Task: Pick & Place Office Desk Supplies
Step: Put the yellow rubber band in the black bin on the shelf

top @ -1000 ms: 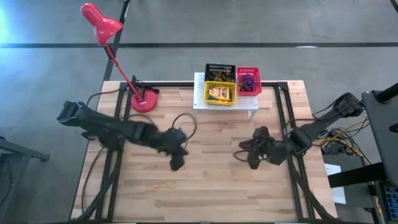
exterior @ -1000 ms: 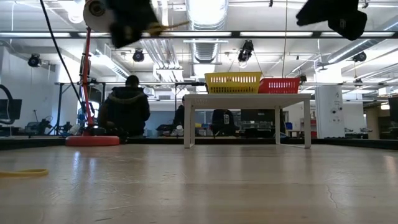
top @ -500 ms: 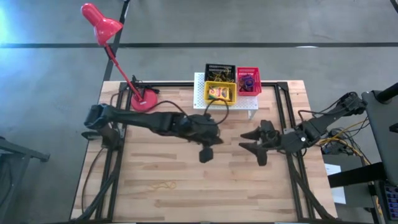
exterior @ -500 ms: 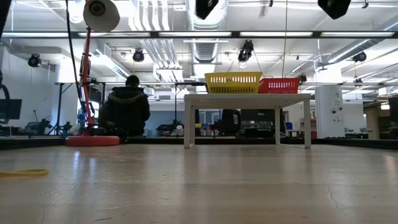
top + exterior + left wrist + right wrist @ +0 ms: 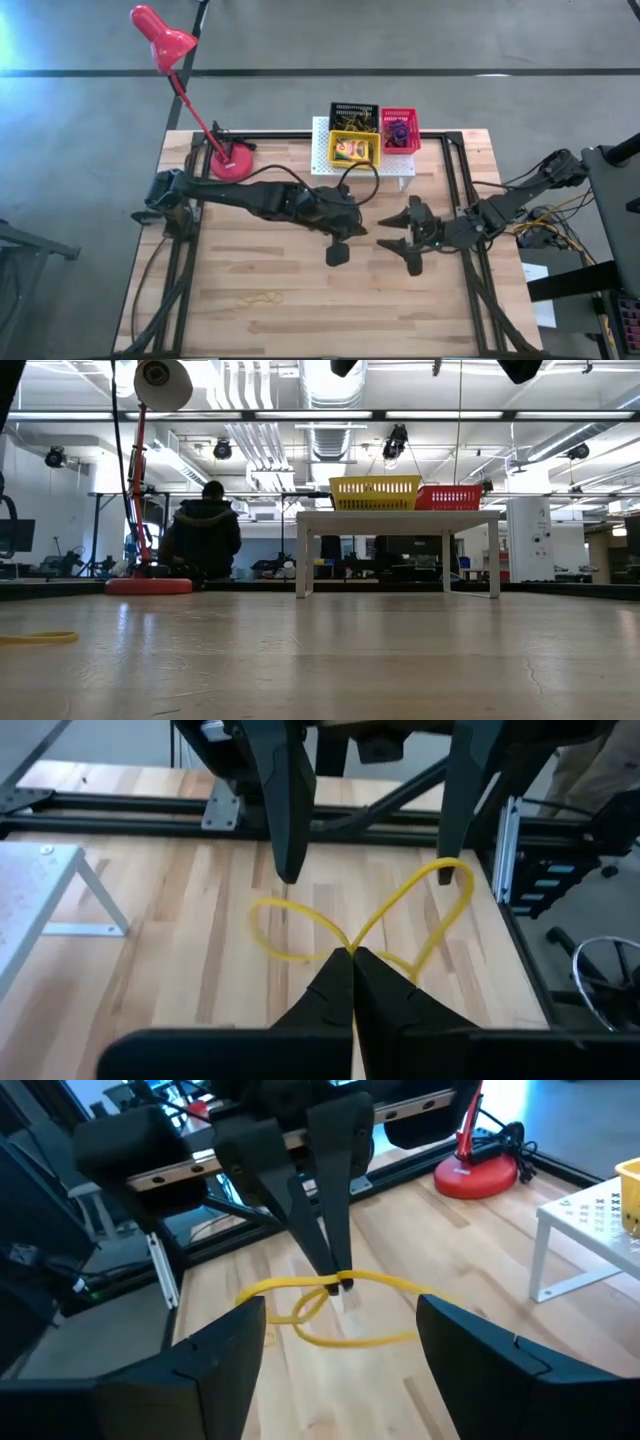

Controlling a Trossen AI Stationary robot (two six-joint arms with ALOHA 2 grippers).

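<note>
yellow rubber band (image 5: 400, 915) | pinched mid-loop (figure-eight), held above table | second band (image 5: 262, 297) lying flat

The high camera hangs well above the table (image 5: 300, 290), looking straight down. The low camera sits at tabletop level, facing far across the boards to the white stand (image 5: 397, 520). Each wrist camera looks closely past its own fingers, facing the other arm. Both see the yellow rubber band (image 5: 400, 910) between them.
</note>
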